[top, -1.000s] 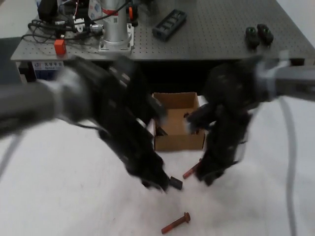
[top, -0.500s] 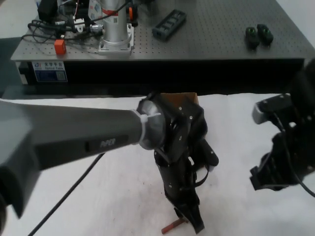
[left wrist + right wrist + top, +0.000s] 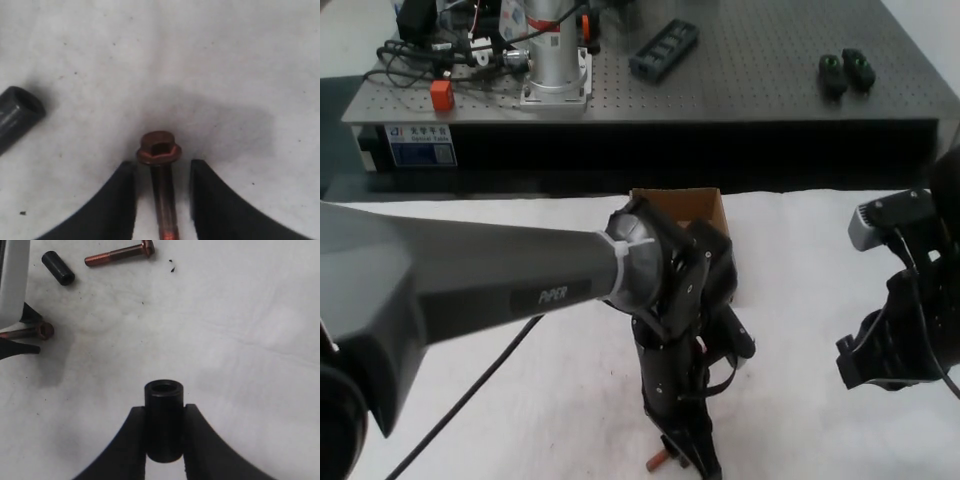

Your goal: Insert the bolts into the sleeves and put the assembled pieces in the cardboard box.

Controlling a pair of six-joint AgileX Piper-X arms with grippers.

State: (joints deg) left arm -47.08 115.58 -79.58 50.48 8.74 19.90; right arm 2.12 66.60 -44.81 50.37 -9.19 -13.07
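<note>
Left end effector (image 3: pixel 162 167), slightly open, straddles one bolt (image 3: pixel 161 149); right end effector (image 3: pixel 164 410) clamps one sleeve (image 3: pixel 164 427). Second bolt (image 3: pixel 120 254), second sleeve (image 3: pixel 58 268), one cardboard box (image 3: pixel 680 200).

White cloth (image 3: pixel 800 250) is spread over the near surface. At 12 o'clock a perforated grey metal table (image 3: pixel 770 70) is noted, carrying cables (image 3: pixel 415 55), an orange block (image 3: pixel 441 94), a metal post (image 3: pixel 556 50) and a black tray (image 3: pixel 664 48).
</note>
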